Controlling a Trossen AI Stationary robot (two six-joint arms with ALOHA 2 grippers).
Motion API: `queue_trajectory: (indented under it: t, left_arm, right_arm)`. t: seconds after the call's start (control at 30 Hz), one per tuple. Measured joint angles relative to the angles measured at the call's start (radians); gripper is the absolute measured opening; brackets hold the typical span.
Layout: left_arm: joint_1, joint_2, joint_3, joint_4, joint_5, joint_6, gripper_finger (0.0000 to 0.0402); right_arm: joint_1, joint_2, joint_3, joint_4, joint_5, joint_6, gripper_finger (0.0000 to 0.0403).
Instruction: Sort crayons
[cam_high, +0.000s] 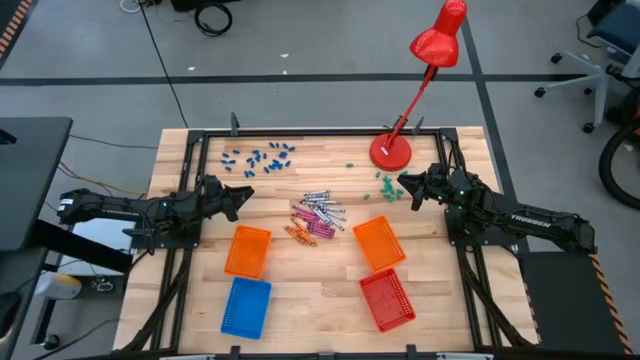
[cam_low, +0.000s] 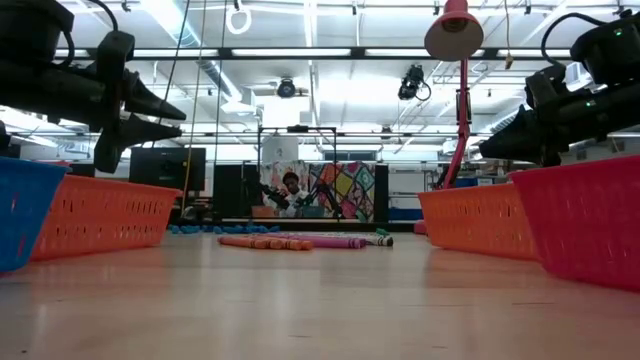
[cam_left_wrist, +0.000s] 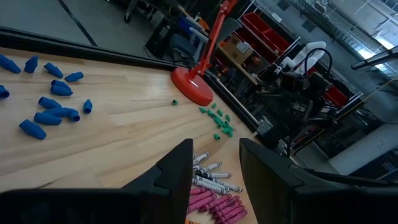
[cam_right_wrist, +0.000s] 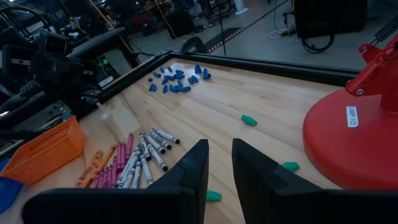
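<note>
Four mesh baskets stand toward the near edge of the table (cam_high: 175, 170): two orange baskets (cam_high: 248, 250), one blue basket (cam_high: 246, 306), one red basket (cam_high: 387, 298), none visibly holding anything. The crayons (cam_high: 318, 218), grey, pink and orange, lie loose in one heap at the table's centre, between the two orange baskets. Blue caps (cam_high: 262, 155) are scattered near the far edge; green caps (cam_high: 386, 187) lie beside the red lamp (cam_high: 392, 150).

Left gripper (cam_high: 243, 195): raised near the left edge, fingers partly open, empty. Right gripper (cam_high: 404, 184): raised near the lamp base, fingers narrowly parted, empty.

Risks, as judged: crayons lie touching and overlapping, so a closing grip may take two at once or roll neighbours away; the right arm may strike the lamp; narrow fingers may miss a crayon.
</note>
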Motion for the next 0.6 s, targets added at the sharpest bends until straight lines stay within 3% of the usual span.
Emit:
queue_trajectory:
  t: [0.13, 0.23, 0.5, 0.6]
  left_arm:
    - [0.002, 0.000, 0.000, 0.039, -0.005, -0.062, 0.0142]
    - [0.016, 0.000, 0.000, 0.125, -0.071, -0.064, 0.0142]
    - [0.070, 0.000, 0.000, 0.277, -0.106, 0.323, 0.0142]
    - [0.094, 0.000, 0.000, 0.290, -0.128, 0.395, 0.0142]
  right_arm:
    - [0.000, 0.000, 0.000, 0.000, 0.000, 0.000, 0.0077]
    - [0.000, 0.000, 0.000, 0.000, 0.000, 0.000, 0.0077]
    - [0.000, 0.000, 0.000, 0.000, 0.000, 0.000, 0.0077]
    - [0.000, 0.000, 0.000, 0.000, 0.000, 0.000, 0.0077]
